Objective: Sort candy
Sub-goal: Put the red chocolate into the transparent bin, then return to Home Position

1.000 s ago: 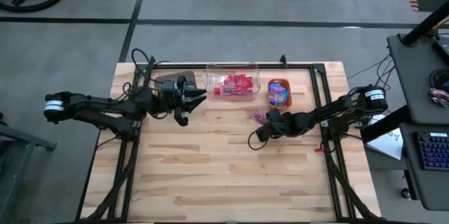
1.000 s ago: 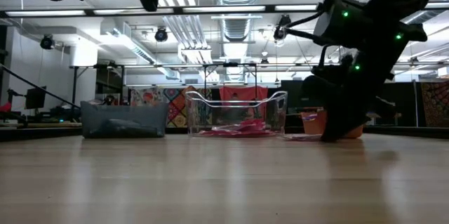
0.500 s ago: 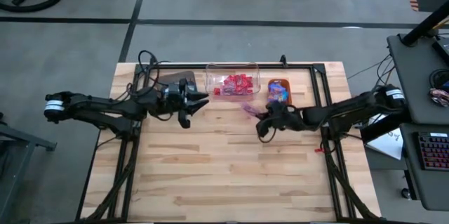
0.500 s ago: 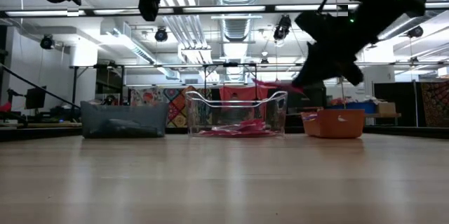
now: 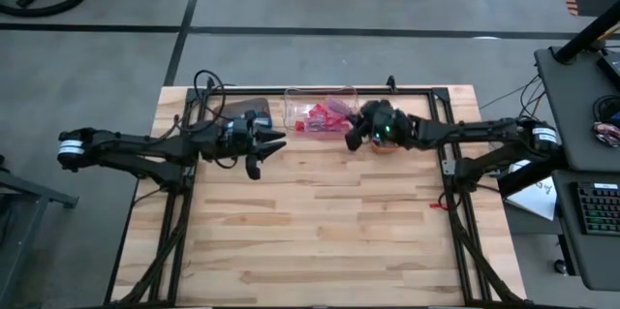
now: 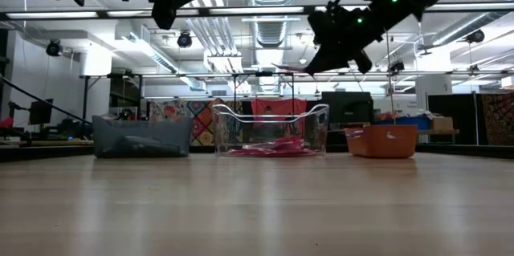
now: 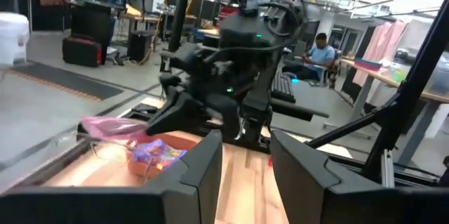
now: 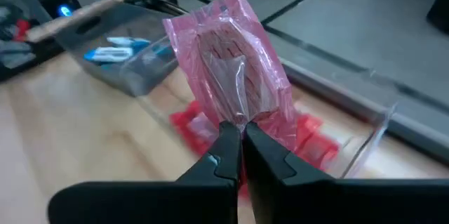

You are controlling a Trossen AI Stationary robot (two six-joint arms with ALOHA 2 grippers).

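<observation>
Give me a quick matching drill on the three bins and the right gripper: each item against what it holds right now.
Items:
1. clear bin
2. orange bin
3. grey bin
4. right gripper

Contents:
A. one pink-wrapped candy, pinched above the bins
B. a pile of red candy
C. blue-and-white candy
D. purple and blue candy

Pairs: 1-B, 2-D, 3-C, 4-A

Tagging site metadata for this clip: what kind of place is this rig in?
Probably an open lab or workshop: exposed ceiling ducts with strip lights, a desk with a keyboard beside the wooden table, and a person seated at a workstation behind.
</observation>
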